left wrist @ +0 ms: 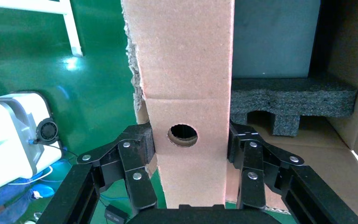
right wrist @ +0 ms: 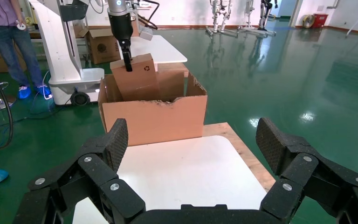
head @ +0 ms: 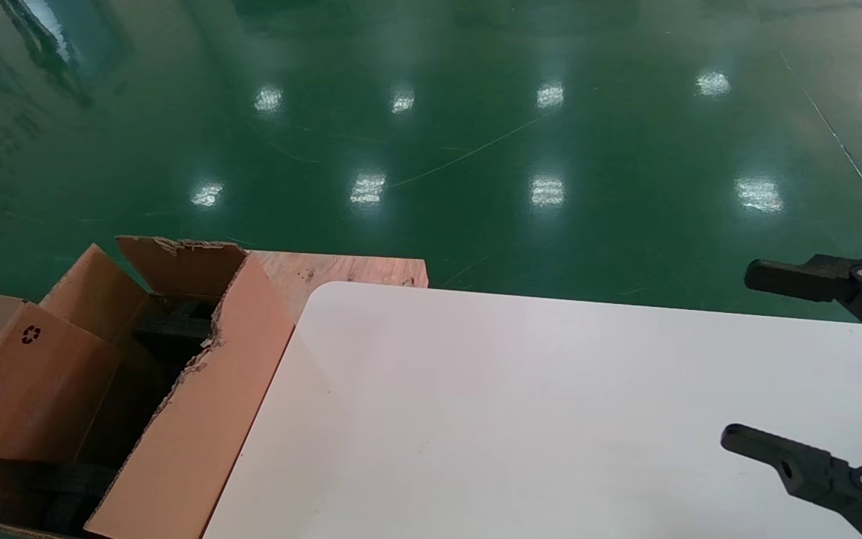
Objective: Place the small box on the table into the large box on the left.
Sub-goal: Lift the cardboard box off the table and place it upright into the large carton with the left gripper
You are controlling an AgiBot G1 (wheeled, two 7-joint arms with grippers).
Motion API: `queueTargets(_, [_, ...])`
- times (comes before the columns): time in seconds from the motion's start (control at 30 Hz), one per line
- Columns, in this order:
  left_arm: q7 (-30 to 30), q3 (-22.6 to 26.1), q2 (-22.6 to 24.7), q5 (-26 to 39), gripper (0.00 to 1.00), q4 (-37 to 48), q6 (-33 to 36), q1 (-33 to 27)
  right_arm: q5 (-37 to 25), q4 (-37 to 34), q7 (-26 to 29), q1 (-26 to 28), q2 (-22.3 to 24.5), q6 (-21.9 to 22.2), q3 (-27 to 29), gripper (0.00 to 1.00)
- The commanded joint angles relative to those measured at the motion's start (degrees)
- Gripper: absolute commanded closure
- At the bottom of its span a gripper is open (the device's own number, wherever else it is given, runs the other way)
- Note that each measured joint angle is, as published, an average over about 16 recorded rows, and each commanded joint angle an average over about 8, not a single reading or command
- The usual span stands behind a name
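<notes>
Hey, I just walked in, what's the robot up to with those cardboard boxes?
The left gripper is shut on the small box, holding it in the open top of the large box, partly below the torn rim and not yet released. Black foam sits inside the carton. The right gripper hangs open over the white table, holding nothing.

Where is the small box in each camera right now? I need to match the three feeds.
Head view: small box at far left, over the large box, recycling mark showing.
Left wrist view: centre, holed face toward camera, held by the left gripper.
Right wrist view: upper left, poking out above the carton, beyond the open right gripper.
Shared landmark: the carton's torn edge.
</notes>
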Motion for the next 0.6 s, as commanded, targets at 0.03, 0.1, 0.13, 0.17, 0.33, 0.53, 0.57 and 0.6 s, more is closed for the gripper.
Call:
queueTargets(0.03, [-0.1, 0.1, -0.2, 0.3, 1.0, -0.2, 0.0, -0.2, 0.0, 0.0, 0.0, 0.0, 0.0, 0.0, 0.0, 0.0])
queueTargets(0.1, [-0.4, 0.1, -0.3, 0.4, 1.0, -0.3, 0.2, -0.4, 0.0, 0.0, 0.0, 0.0, 0.0, 0.0, 0.0, 0.0])
queueTargets(0.13, [-0.7, 0.2, -0.4, 0.4, 1.0, -0.4, 0.3, -0.4, 0.0, 0.0, 0.0, 0.0, 0.0, 0.0, 0.0, 0.0])
queueTargets(0.17, [-0.9, 0.3, -0.4, 0.5, 1.0, -0.5, 0.4, -0.5, 0.0, 0.0, 0.0, 0.0, 0.0, 0.0, 0.0, 0.0])
queueTargets(0.33, [-2.3, 0.6, -0.8, 1.0, 1.0, -1.0, 1.0, -0.8, 0.0, 0.0, 0.0, 0.0, 0.0, 0.0, 0.0, 0.0])
queueTargets(0.53, [-3.3, 1.2, -1.0, 2.3, 0.7, -1.3, 1.4, -1.2, 0.0, 0.0, 0.0, 0.0, 0.0, 0.0, 0.0, 0.0])
queueTargets(0.57, [-3.6, 1.3, -1.1, 2.5, 0.57, -1.3, 1.5, -1.3, 0.0, 0.0, 0.0, 0.0, 0.0, 0.0, 0.0, 0.0])
queueTargets(0.6, [-3.8, 1.4, -1.1, 2.6, 0.45, -1.2, 1.7, -1.3, 0.0, 0.0, 0.0, 0.0, 0.0, 0.0, 0.0, 0.0])
